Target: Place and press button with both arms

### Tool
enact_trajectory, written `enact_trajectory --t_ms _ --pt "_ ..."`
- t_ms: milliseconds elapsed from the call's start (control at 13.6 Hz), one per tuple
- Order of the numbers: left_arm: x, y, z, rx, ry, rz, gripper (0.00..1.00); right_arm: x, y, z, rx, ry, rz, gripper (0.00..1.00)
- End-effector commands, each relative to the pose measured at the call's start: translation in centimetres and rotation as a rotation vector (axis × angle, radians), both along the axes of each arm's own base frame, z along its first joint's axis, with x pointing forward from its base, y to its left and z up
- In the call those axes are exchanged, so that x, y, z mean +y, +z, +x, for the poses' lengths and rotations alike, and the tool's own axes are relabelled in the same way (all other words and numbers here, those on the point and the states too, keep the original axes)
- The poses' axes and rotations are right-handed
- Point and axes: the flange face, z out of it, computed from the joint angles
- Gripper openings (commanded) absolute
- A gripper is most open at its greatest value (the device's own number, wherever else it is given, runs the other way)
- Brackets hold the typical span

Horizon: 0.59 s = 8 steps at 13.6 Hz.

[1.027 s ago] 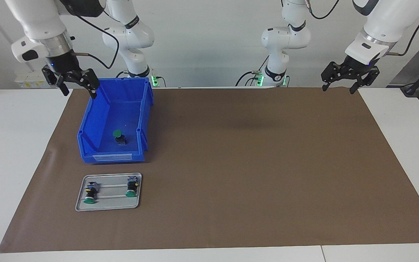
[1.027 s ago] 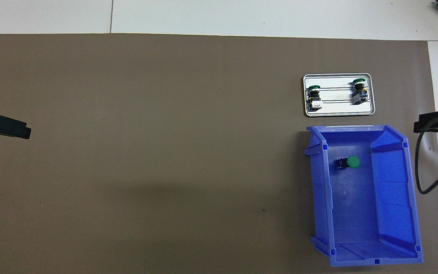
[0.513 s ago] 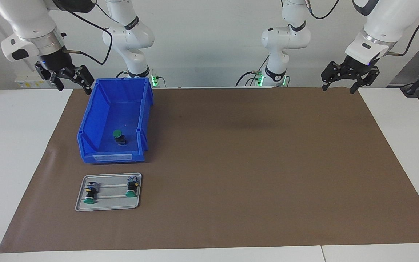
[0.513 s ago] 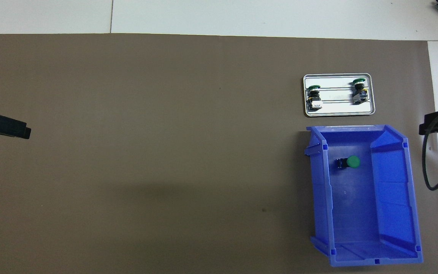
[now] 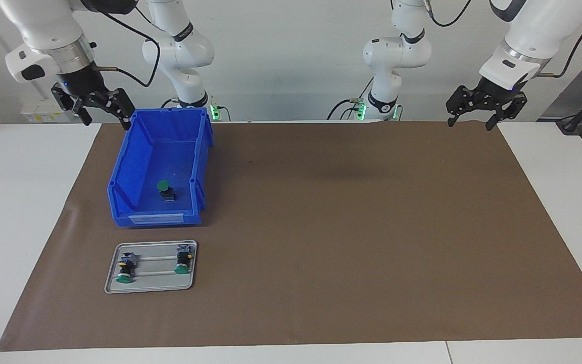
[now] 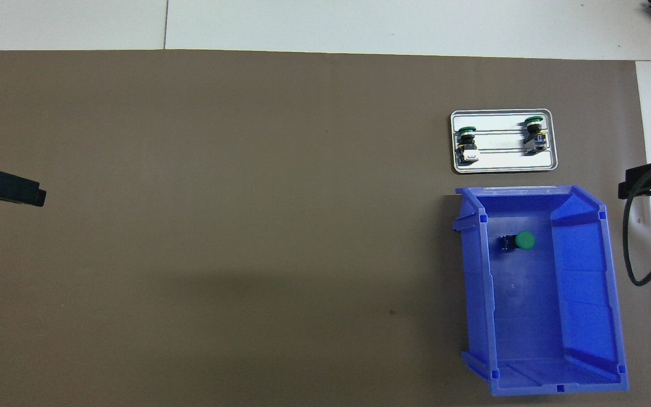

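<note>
One green-capped button [image 5: 165, 191] [image 6: 520, 241] lies in the blue bin [image 5: 155, 219] [image 6: 557, 387], in the half farther from the robots. Two more buttons [image 5: 125, 268] [image 5: 183, 260] lie on their sides on a silver tray [image 5: 152, 283] [image 6: 503, 163], which sits farther from the robots than the bin. My right gripper [image 5: 106, 120] hangs open and empty in the air, beside the bin's corner farthest from the robots. The left gripper [image 5: 471, 124] also hangs open and empty, over the middle of the brown mat's edge at the left arm's end, and that arm waits.
A brown mat [image 5: 346, 227] covers most of the white table [image 5: 18, 202]. The bin and tray stand at the right arm's end. A black cable [image 6: 633, 249] loops down from the right wrist next to the bin.
The right gripper rose and drew away from the bin's corner toward the table's end, then eased slightly back. The left arm, the bin, the tray and the buttons have stayed put.
</note>
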Motion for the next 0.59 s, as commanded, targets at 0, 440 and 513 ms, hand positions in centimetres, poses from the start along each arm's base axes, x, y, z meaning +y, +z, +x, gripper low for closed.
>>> enact_trajectory --t_ms 0,440,513 --pt "0.20 0.08 -0.84 -0.001 -0.003 -0.010 1.00 -0.20 0.47 0.24 -0.014 0.028 -0.013 1.00" --pt "0.20 0.06 -0.85 0.000 -0.004 -0.010 1.00 -0.12 0.52 0.06 -0.016 0.019 -0.012 1.00" --pt "0.20 -0.01 -0.86 0.002 -0.004 -0.010 1.00 -0.20 0.45 0.06 -0.015 0.017 -0.012 1.00"
